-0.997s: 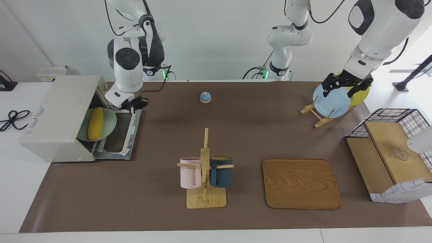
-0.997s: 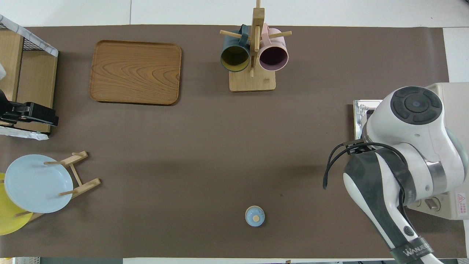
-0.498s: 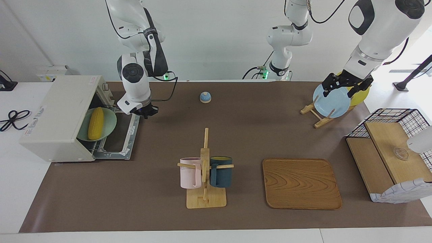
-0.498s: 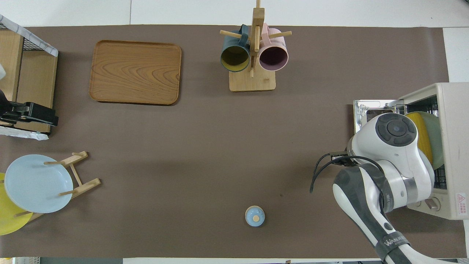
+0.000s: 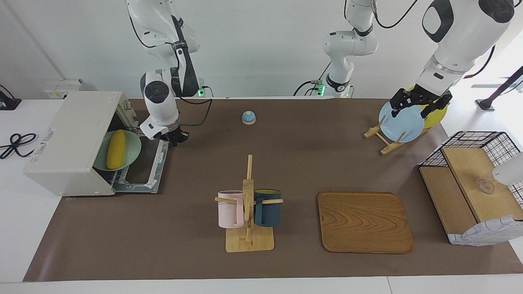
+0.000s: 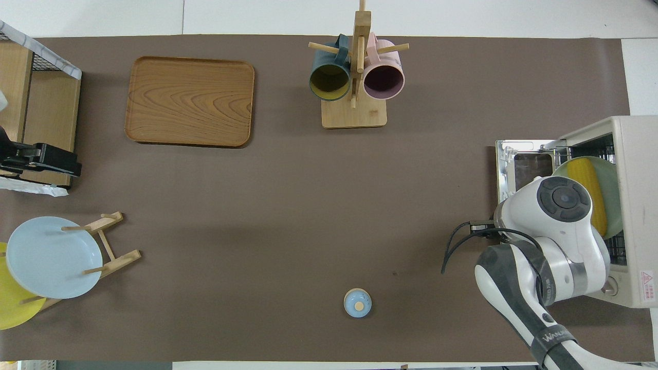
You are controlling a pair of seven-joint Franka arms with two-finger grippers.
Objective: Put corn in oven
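The corn (image 5: 116, 149) lies on a green plate (image 5: 130, 152) on the rack in the mouth of the cream-white oven (image 5: 69, 139), at the right arm's end of the table. The oven door (image 5: 144, 169) is open and lies flat. The corn (image 6: 591, 187) and oven (image 6: 637, 205) also show in the overhead view. My right gripper (image 5: 175, 137) is empty, beside the door's edge nearest the robots, clear of the plate. In the overhead view the right arm covers it. My left gripper (image 5: 420, 103) is open and raised, waiting by the plate rack.
A mug rack (image 5: 249, 204) with a pink and a dark blue mug stands mid-table. A wooden tray (image 5: 365, 222) lies beside it. There is a small blue knob (image 5: 248, 117) near the robots. A plate rack holds a blue plate (image 5: 402, 124) and a yellow plate (image 5: 438, 116). A wire shelf (image 5: 470, 183) stands nearby.
My right gripper has drawn back from the oven mouth, out past the door's edge toward the table's middle. The corn and plate stay on the rack. The left arm has not moved.
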